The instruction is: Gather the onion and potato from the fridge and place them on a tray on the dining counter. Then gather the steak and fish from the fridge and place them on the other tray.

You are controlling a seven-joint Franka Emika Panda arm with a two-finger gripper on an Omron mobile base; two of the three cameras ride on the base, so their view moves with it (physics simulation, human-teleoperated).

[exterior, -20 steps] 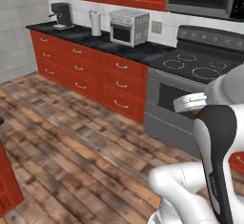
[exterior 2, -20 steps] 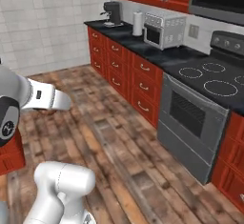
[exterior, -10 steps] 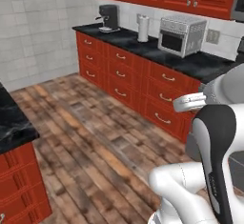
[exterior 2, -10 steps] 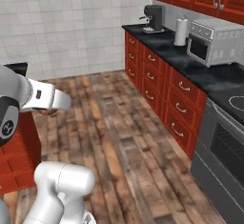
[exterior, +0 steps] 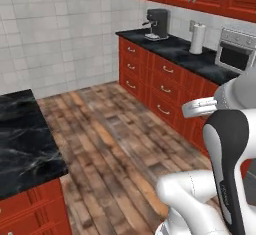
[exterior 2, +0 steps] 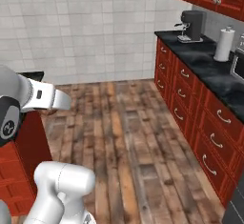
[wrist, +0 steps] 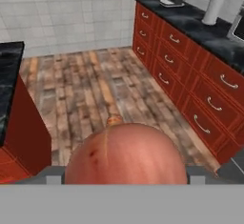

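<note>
Hand view, nearest: the onion [wrist: 125, 155] sits large and pinkish-tan between the fingers, which stand wide and are clamped on it; the grey fingertips themselves are visible at either side of its lower edge. Since a second ago both base views have swung as a whole: the stove and toaster oven that faced the base have slid out to the right, and the red cabinets [exterior: 165, 76], coffee machine [exterior: 157, 24] and paper towel roll [exterior: 198, 38] now sit further along. That is the base turning, not the things moving. New at left of the left base view is the dining countertop [exterior: 22, 139], black with white veins, with its end also at the left edge of the hand view. Beyond lie the wood floor [exterior 2: 119, 123] and the tiled wall [exterior 2: 90, 27]. Judgement: transit leg, onion in hand, fridge behind; the tray is not yet in sight, so more turning or driving is likely needed before placing.
</note>
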